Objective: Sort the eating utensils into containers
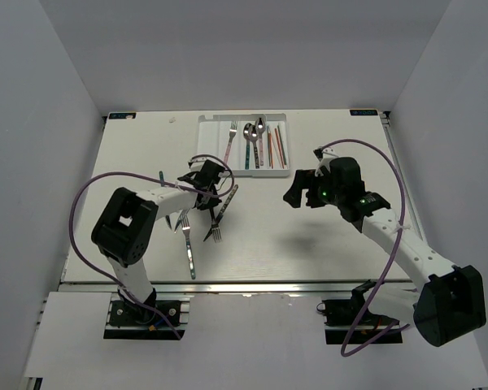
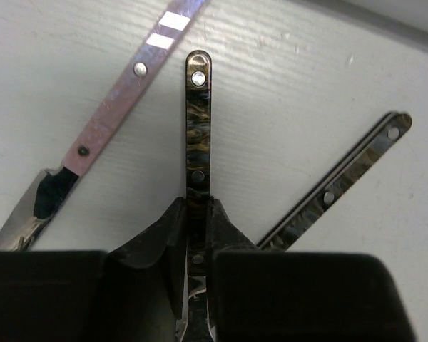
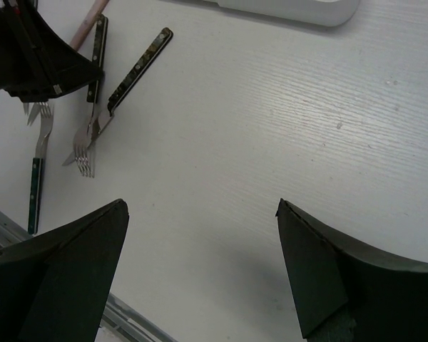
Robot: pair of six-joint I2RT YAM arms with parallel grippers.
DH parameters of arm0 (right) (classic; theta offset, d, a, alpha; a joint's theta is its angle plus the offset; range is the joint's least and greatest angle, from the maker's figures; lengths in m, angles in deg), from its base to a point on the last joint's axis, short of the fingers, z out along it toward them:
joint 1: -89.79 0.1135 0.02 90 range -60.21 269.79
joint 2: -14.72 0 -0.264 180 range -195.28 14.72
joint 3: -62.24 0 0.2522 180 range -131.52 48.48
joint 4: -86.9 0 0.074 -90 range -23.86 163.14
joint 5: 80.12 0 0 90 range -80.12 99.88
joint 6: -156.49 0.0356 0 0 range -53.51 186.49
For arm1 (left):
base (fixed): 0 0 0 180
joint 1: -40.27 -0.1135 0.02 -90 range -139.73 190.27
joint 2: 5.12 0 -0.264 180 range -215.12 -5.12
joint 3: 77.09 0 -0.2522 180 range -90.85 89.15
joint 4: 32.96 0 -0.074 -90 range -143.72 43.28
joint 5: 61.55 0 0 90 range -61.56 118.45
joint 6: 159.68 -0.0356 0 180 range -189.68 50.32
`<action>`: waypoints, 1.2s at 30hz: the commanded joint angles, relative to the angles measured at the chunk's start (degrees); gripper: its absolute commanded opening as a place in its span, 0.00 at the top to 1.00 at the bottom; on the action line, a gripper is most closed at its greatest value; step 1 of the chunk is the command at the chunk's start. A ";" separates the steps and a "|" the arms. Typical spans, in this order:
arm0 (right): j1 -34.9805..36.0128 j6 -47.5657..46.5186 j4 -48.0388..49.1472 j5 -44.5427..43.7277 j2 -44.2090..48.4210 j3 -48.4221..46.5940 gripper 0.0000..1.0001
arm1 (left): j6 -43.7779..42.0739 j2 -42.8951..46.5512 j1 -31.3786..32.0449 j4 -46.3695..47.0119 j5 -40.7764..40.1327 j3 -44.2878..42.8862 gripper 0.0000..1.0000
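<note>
Left gripper: 2 black fingers pinched on a dark marbled, riveted utensil handle. The utensil is a fork. Position: just on the near side of the flat white plastic compartment tray, off its left corner.
Flanking the pinched piece, apart from it: 1 pale pink riveted handle to the left and 1 second dark marbled handle to the right, both on the white table.
Right gripper: 2 black fingers spread wide with nothing between them, above the table on the near side of the tray's right corner.
Tray contents: 1 pink-handled fork, 3 silver spoons, coloured chopsticks.
Loose on the near side of the tray: 1 dark-handled knife, 1 teal-handled fork.
</note>
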 commanded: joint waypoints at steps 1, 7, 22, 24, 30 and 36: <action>-0.21 1.37 4.86 3.69 1.00 1.08 0.11 | -1.30 3.90 1.23 -3.67 1.57 0.88 1.00; -0.21 6.99 19.17 17.01 2.41 6.17 0.11 | -5.61 11.98 3.07 -5.16 3.51 -0.17 1.00; 8.57 40.48 39.23 12.84 -15.51 3.63 0.11 | -13.52 27.63 10.01 1.07 23.10 4.39 1.00; 9.19 43.38 41.95 12.57 -16.57 3.98 0.11 | -13.52 28.60 10.10 1.42 24.07 4.74 1.00; 11.56 45.76 44.41 10.20 -19.47 3.01 0.12 | -13.61 28.96 10.37 2.83 27.32 5.80 1.00; 12.53 49.71 48.19 8.44 -23.07 3.19 0.25 | -13.88 28.60 10.54 3.09 28.29 6.33 1.00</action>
